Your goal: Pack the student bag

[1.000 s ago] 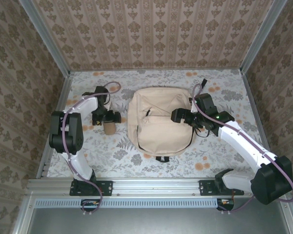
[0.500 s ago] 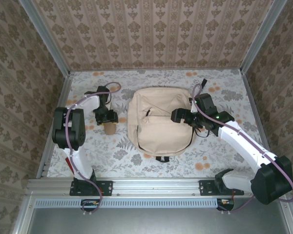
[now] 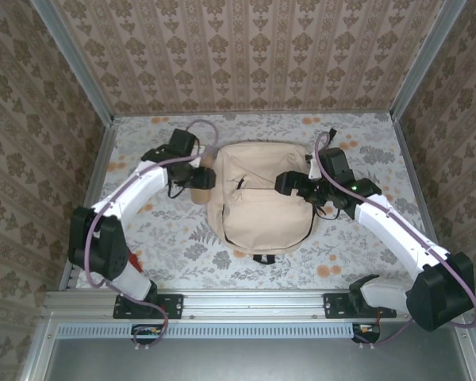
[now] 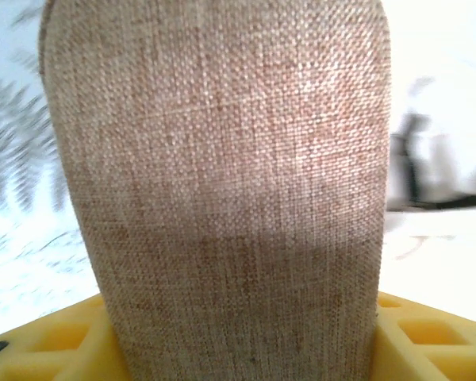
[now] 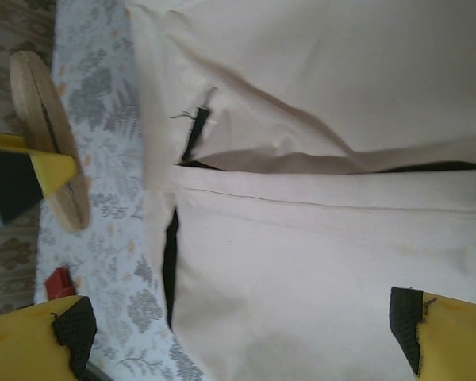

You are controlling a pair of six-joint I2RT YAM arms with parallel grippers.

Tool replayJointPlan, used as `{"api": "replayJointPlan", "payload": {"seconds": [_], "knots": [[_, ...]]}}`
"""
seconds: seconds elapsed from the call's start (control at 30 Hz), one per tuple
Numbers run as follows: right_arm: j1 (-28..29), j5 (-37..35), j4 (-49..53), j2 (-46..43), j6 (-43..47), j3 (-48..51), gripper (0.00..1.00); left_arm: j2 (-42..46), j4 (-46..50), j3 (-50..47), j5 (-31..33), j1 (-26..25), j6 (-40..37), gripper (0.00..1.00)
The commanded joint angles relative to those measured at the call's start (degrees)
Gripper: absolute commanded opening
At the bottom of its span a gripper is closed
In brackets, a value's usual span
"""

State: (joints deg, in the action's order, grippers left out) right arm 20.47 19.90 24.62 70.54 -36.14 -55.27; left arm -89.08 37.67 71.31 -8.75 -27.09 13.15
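The student bag (image 3: 258,198), a large cream backpack, lies flat in the middle of the table, with its front pocket seam and dark zip gaps close up in the right wrist view (image 5: 317,262). My left gripper (image 3: 194,178) hovers at the bag's left edge, shut on a tan woven pencil case (image 3: 200,192). The pencil case (image 4: 222,175) stands up between the left gripper's yellow fingers (image 4: 428,333). It also appears edge-on in the right wrist view (image 5: 51,143). My right gripper (image 3: 289,183) is open just above the bag's front, nothing between its fingers (image 5: 448,333).
Patterned walls and metal rails close the table in on three sides. A small red item (image 5: 59,282) lies on the floral cloth left of the bag. Black straps stick out at the bag's near edge (image 3: 262,258). Bare cloth (image 3: 166,238) lies left of the bag.
My left gripper closed on the pencil case, lifted it off the cloth and carried it right and farther back to the bag's left edge. The right arm barely moved.
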Motion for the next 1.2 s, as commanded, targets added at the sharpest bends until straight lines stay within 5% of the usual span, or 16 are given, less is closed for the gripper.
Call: {"api": "replayJointPlan", "payload": {"seconds": [0.0, 0.37, 0.77, 1.03, 1.17], "knots": [[-0.53, 7.41, -3.26, 2.14, -1.08, -3.61, 0.98, 2.67, -6.56, -2.81, -2.15, -5.59, -4.65, 0.44], [-1.12, 17.26, -5.15, 8.73, -2.58, -8.81, 0.85, 0.42, -12.15, -1.98, -8.87, -15.5, -12.91, 0.4], [-1.13, 22.12, -7.35, 14.93, -5.74, -9.17, 0.55, 0.03, -13.03, -0.95, -14.26, -16.92, -16.29, 0.38], [-0.95, 26.57, -12.96, 16.91, -9.65, -7.97, 0.52, 0.19, -12.6, 0.32, -16.22, -16.94, -18.17, 0.38], [-0.99, 26.91, -13.2, 17.02, -9.73, -7.86, 0.37, 0.39, -13.11, 0.5, -15.57, -16.94, -18.05, 0.42]]}}
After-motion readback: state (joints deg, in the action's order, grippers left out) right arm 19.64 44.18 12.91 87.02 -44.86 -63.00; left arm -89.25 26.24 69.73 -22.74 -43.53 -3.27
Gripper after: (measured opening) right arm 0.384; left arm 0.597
